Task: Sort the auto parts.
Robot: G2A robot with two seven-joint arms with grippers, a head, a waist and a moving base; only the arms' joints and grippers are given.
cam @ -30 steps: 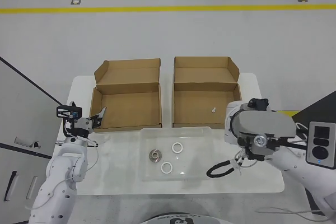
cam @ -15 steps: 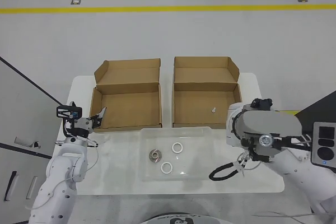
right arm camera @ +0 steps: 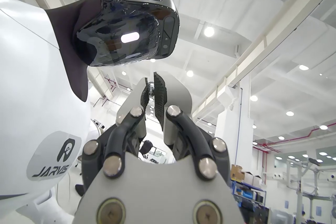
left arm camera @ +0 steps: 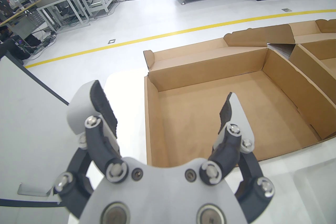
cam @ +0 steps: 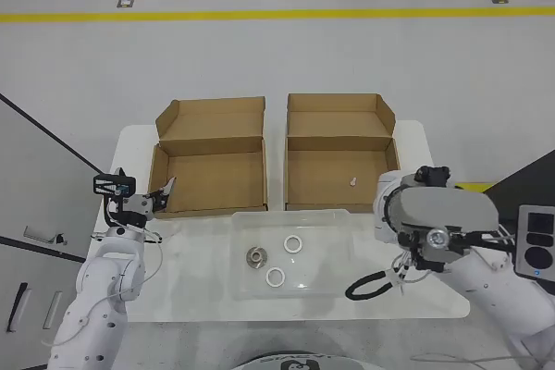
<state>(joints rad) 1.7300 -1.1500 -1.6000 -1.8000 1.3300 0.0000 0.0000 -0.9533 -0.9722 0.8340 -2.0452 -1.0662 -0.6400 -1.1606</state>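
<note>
A small metal part (right arm camera: 150, 87) sits pinched at the very tips of the right gripper (right arm camera: 151, 83), whose fingers are nearly together and point at the ceiling. At the centre of the top view, a white ring (cam: 294, 244), a second ring (cam: 276, 277) and a metal hub (cam: 255, 256) lie in the clear tray (cam: 338, 277). A screw (cam: 351, 181) lies in the right box (cam: 314, 185) above it. The left gripper (left arm camera: 164, 93) hangs wide and empty by the left box (left arm camera: 210, 104). Such a shallow grip may let the part slip as the wrist turns down, dropping it outside the box.

The left cardboard box (cam: 210, 180) is matt, the tray (cam: 319, 273) clear glossy plastic, flanged part (cam: 255, 257) and screw (right arm camera: 151, 87) shiny metal.
</note>
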